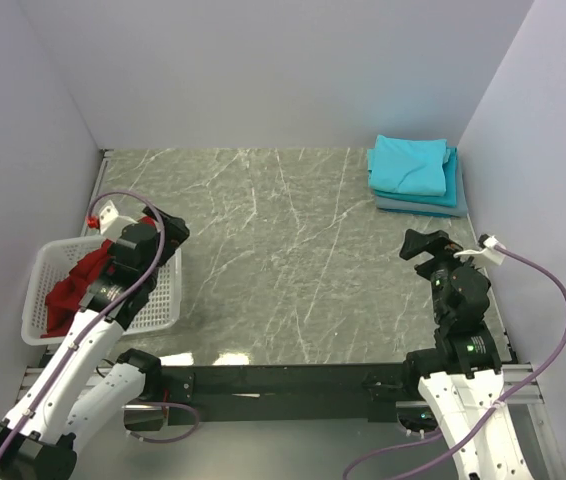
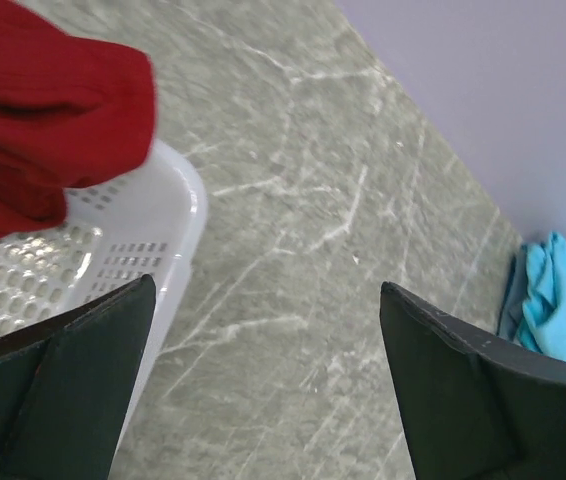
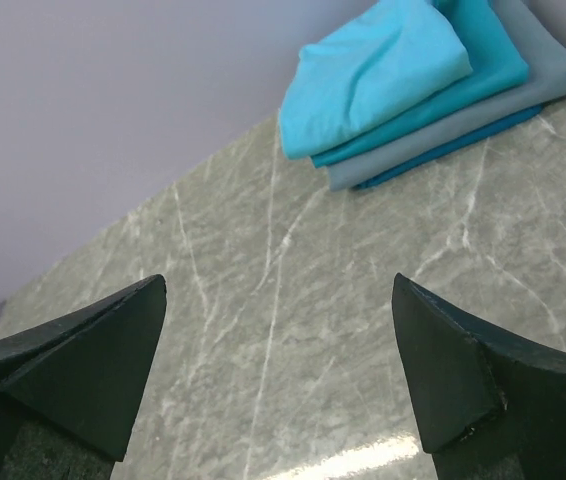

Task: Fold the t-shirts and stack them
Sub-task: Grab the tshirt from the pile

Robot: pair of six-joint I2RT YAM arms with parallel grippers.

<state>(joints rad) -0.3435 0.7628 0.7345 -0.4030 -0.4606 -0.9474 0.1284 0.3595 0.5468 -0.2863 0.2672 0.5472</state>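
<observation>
Left claw: the left gripper hangs over the far right corner of the basket. Its two dark fingers are spread wide, with nothing between them.

Red t-shirt and left claw: the red t-shirt is not held. In the left wrist view it sits up and to the left of the fingers, apart from them. Bare marbled table and the basket's corner fill the gap between the fingers.

Basket contents: the white lattice basket sits at the table's left edge. The red t-shirt lies crumpled in it, with a fold bulging over the rim. No other garment can be made out inside.

Right claw: the right gripper is over the right side of the table. Its fingers are fully parted and hold nothing.

Folded stack and right claw: the folded stack lies in the far right corner, by the walls, ahead of the right gripper and well apart from it.

Stack layers: light turquoise is on top, then a deeper turquoise, then grey-blue, with a blue-green edge showing underneath. The layers lie flat and slightly offset.
</observation>
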